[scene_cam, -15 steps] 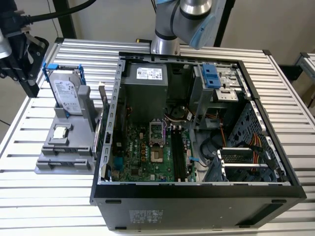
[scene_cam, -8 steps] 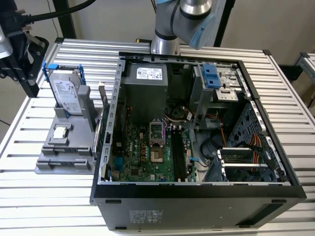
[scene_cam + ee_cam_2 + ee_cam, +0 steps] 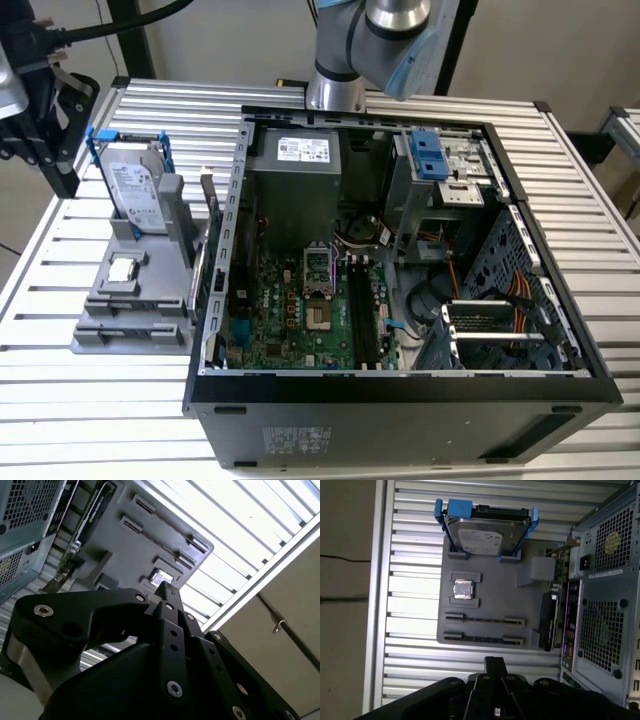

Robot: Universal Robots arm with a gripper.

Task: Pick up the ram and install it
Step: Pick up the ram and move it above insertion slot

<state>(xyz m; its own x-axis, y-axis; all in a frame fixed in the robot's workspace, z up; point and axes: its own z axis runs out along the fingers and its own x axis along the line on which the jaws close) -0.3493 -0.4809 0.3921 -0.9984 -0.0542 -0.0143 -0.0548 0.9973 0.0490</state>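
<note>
One black gripper (image 3: 65, 175) hangs at the exterior view's far left, near the edge of the slatted table (image 3: 100, 400) and beside the grey holder tray (image 3: 135, 325). On that tray a hard drive (image 3: 135, 190) in a blue bracket stands upright, and a small silver processor chip (image 3: 122, 268) lies flat in front of it. The open computer case (image 3: 400, 400) sits just beside the tray, on the exterior view's right of it.

In the second wrist view the fingertips (image 3: 167, 592) are pressed together with nothing between them, and they point towards the tray.

In the first wrist view the ram (image 3: 485, 621) looks to be the thin dark strip standing on edge in a tray slot. It lies between the chip and the gripper, apart from the closed tips.
</note>
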